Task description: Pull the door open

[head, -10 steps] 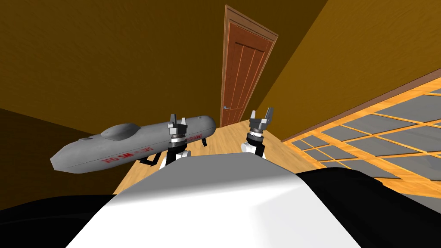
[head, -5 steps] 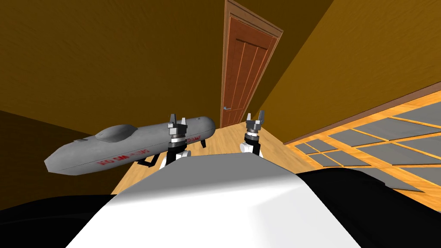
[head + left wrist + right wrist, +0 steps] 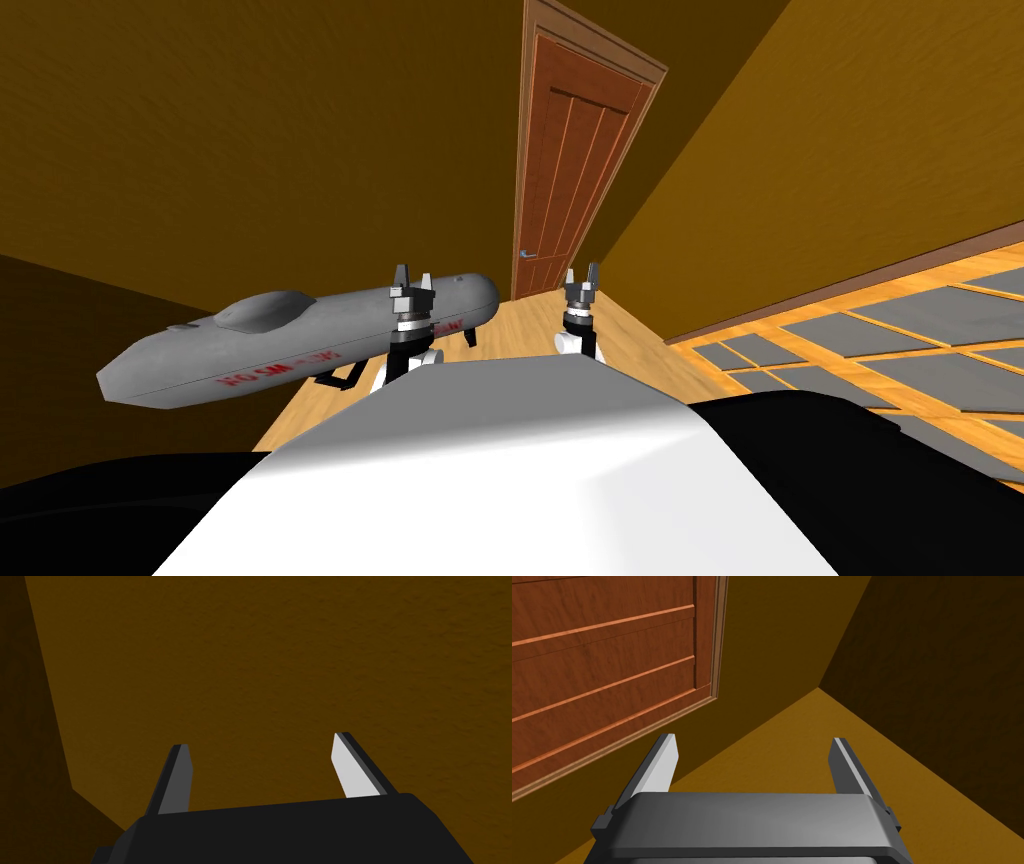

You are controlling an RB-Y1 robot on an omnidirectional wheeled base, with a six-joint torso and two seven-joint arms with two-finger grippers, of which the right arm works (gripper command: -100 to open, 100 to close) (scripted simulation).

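Observation:
A reddish-brown panelled door (image 3: pixel 565 160) stands closed in its frame at the far end of the room, with a small grey lever handle (image 3: pixel 527 254) low on its left side. The door's panels (image 3: pixel 597 661) also appear beyond my right hand in the right wrist view. My right gripper (image 3: pixel 581 279) is open and held up in front of the door's foot, well short of it and right of the handle. My left gripper (image 3: pixel 411 278) is open too, raised ahead of my chest with nothing between its fingers (image 3: pixel 350 768).
A long grey torpedo-shaped object (image 3: pixel 300 335) with red lettering sits on dark legs to my left, just behind the left gripper. Brown-orange walls close in on both sides. A wooden floor strip (image 3: pixel 520 320) leads to the door. A gridded panel (image 3: pixel 880 350) lies at right.
The right hand has swung left and turned, now lying closer to the door's line. The view has shifted a little, so I have moved slightly. The left arm holds still.

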